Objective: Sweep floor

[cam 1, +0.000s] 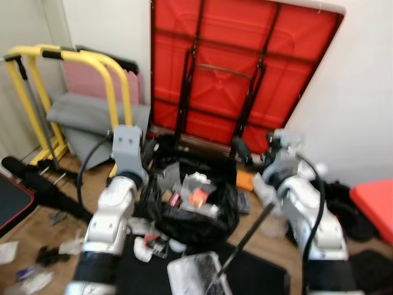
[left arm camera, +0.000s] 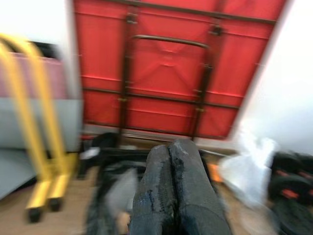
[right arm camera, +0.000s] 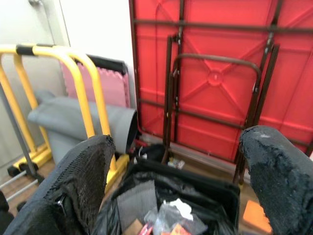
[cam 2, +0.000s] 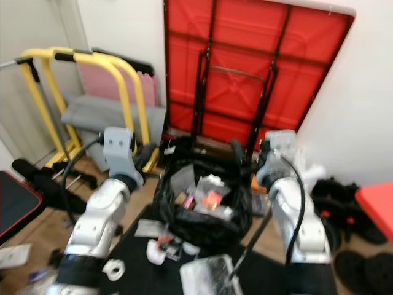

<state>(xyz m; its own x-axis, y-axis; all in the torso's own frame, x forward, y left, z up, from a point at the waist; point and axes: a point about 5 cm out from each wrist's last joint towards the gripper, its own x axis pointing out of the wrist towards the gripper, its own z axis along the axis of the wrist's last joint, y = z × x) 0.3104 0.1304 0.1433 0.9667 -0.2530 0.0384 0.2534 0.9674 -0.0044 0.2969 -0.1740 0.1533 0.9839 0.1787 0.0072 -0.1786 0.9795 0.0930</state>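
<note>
Both arms are raised over a black trash bag [cam 1: 216,203] that holds white paper and an orange scrap. A clear dustpan [cam 1: 195,271] lies on the black mat in front of the bag. Its thin black handle [cam 1: 249,236] slants up toward my right forearm, and no fingers are around it. My left gripper [left arm camera: 169,147] is shut with nothing between its fingers, above the bag's left rim. My right gripper [right arm camera: 177,139] is wide open and empty and points over the bag toward the red table. One of its fingers [cam 1: 241,149] shows at the bag's far right corner.
A folded red table [cam 1: 239,67] leans on the wall behind the bag. A yellow frame [cam 1: 73,58] and a grey roll [cam 1: 86,117] stand at the left. White litter [cam 1: 145,246] lies on the mat, and dark shoes [cam 1: 344,209] and a red box [cam 1: 374,203] are at the right.
</note>
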